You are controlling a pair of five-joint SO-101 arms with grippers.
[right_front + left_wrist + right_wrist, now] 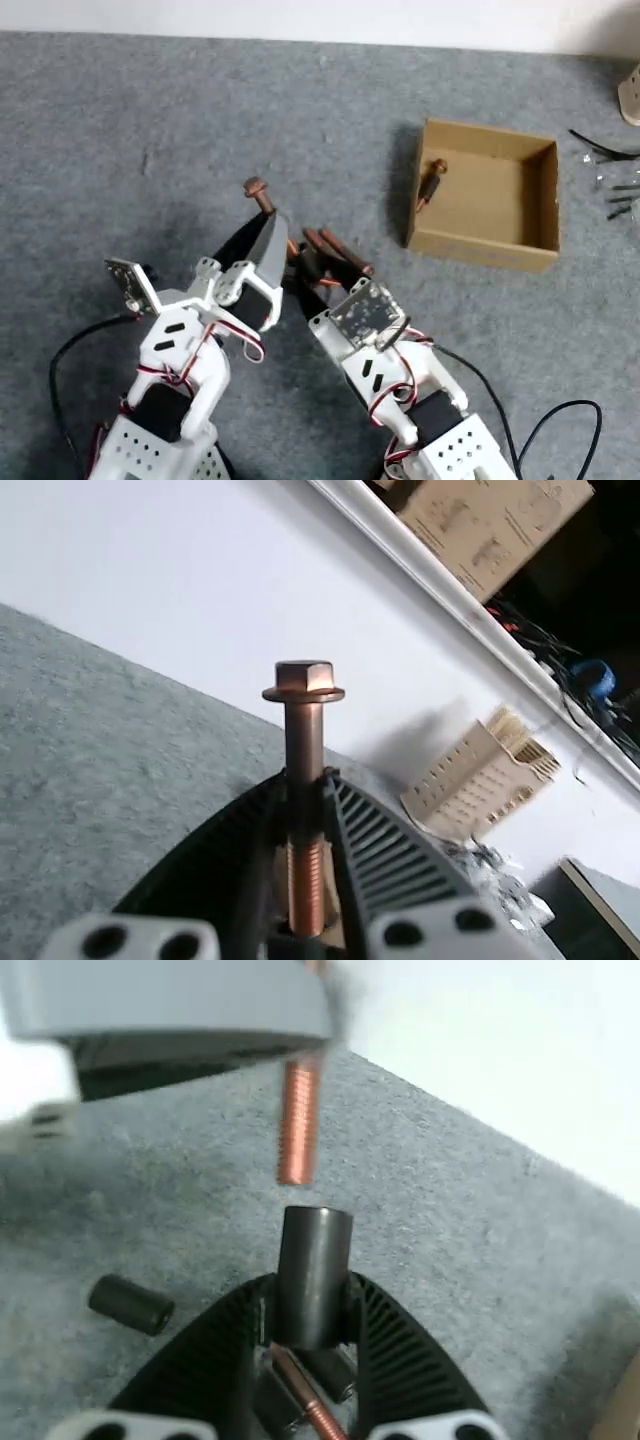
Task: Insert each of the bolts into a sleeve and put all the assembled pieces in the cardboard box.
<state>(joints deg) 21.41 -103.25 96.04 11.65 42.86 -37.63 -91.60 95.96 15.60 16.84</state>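
My left gripper [268, 228] is shut on a copper bolt [258, 190], whose hex head [303, 683] sticks up past the fingers [375, 830]. My right gripper [305, 270] is shut on a black sleeve [313, 1265], held upright. The bolt's threaded end [297, 1125] hangs just above the sleeve's open mouth, slightly off to one side and apart from it. A few loose bolts [338, 250] lie on the carpet beside the two grippers. A loose sleeve [130, 1303] lies nearby. The cardboard box [520, 255] sits to the right with one assembled piece [430, 185] inside.
Grey carpet [150, 140] covers the table. Black cables and small screws [612, 185] lie at the right edge past the box. Another bolt [312, 1412] and sleeve [328, 1372] lie under my right gripper. A white slotted object [480, 777] stands by the wall.
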